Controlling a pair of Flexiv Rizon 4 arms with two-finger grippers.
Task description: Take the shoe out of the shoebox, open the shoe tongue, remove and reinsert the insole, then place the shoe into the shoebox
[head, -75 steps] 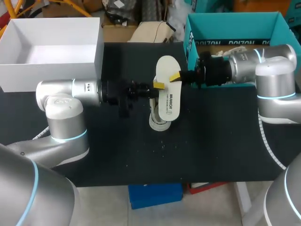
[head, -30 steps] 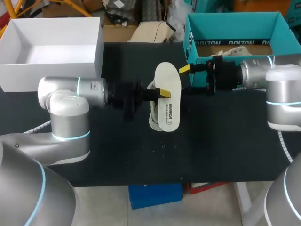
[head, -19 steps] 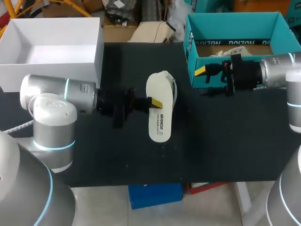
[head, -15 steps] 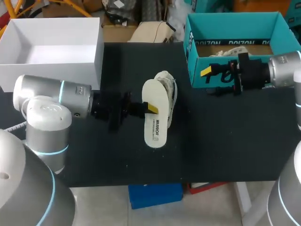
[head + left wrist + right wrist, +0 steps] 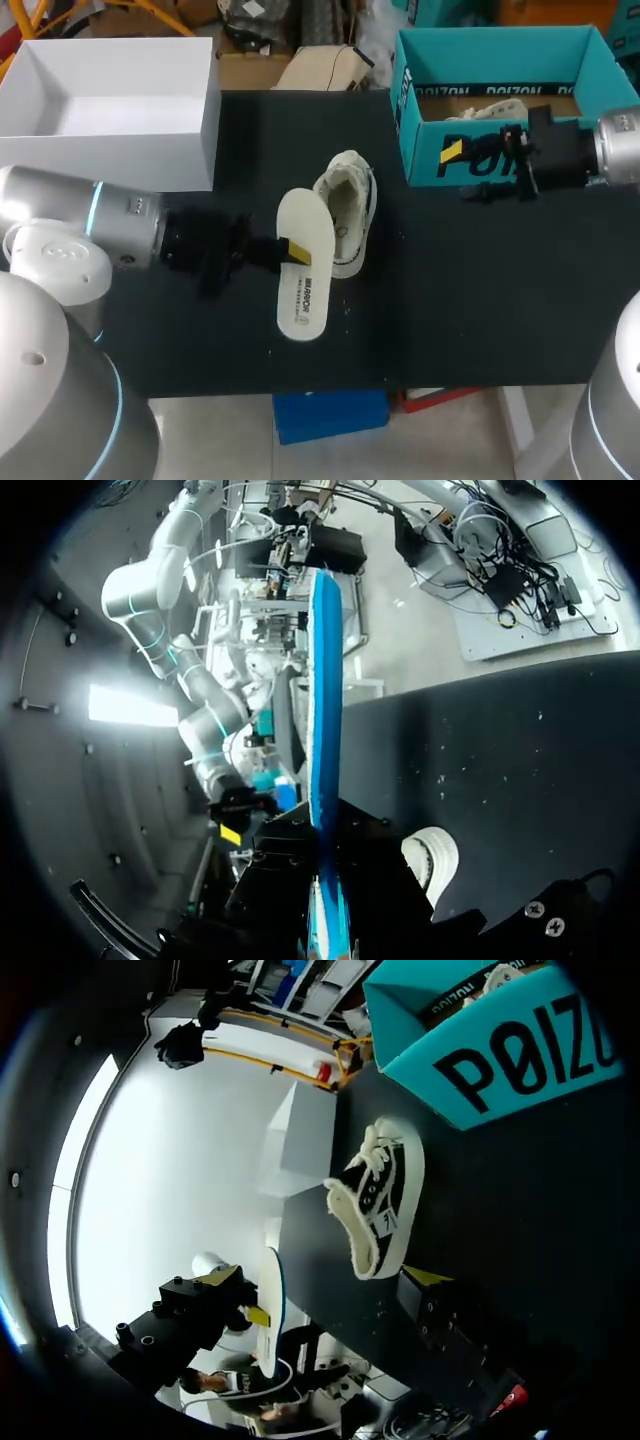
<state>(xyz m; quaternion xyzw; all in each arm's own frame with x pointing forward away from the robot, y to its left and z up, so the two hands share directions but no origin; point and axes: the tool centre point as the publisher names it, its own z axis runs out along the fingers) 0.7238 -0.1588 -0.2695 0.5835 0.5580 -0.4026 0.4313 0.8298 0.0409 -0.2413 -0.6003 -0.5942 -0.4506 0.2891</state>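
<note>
The left gripper (image 5: 291, 250) held the white insole (image 5: 300, 290) tight, left of the shoe (image 5: 346, 205). The right gripper (image 5: 463, 173) was wide open beside the blue shoebox (image 5: 417, 148).

Open tabletop (image 5: 470, 300) lies between the shoe (image 5: 345, 205) and the shoebox (image 5: 420, 150), and along the near edge at right. The insole (image 5: 303, 290), clamped in the left gripper (image 5: 295, 250), stands just beside the shoe's left flank and bars that side. The right gripper (image 5: 462, 172), fingers apart, hangs before the shoebox's front wall. A white box (image 5: 205, 120) occupies the far left corner.
</note>
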